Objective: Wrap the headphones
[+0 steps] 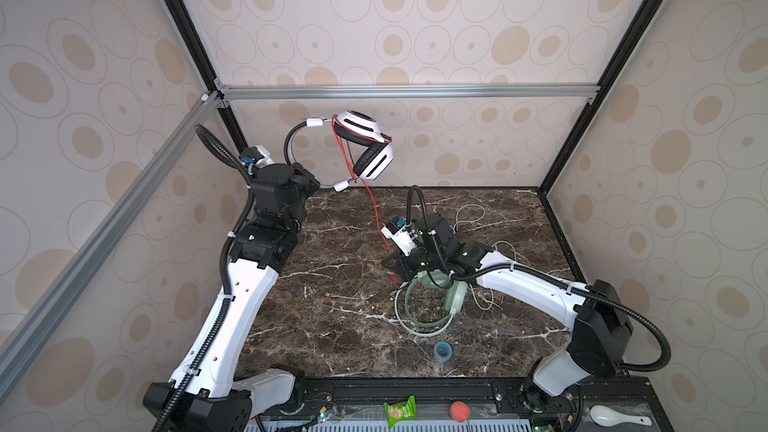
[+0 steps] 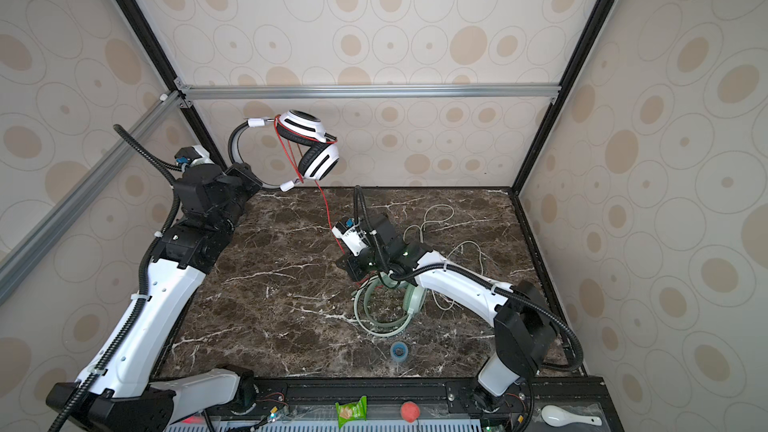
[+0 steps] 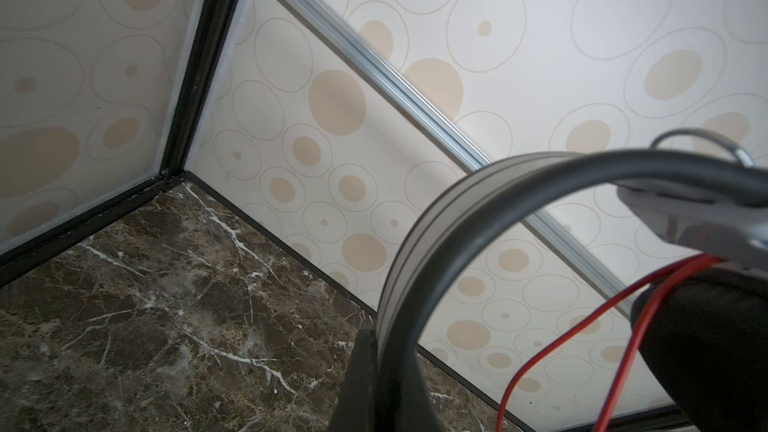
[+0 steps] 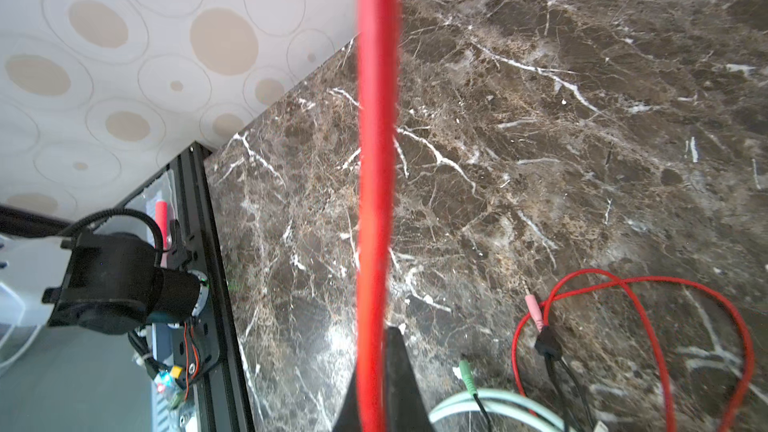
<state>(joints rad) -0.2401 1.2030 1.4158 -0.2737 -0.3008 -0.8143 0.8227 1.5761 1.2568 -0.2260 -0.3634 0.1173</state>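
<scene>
My left jaws grip the white-and-black headphones point(image 1: 375, 163) by the headband point(image 3: 395, 280), raised far left. My right jaws pinch the red cable point(image 4: 374, 160) beside the mint green headphones point(image 1: 456, 300).

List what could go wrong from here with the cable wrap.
1. The right gripper pinches the thin red cable; pulling hard could slip it free or strain it.
2. Its loose end lies beside the mint green headphones and may snag them.
3. The left gripper holds the white-and-black headphones by the headband alone; they could swing or twist.
</scene>
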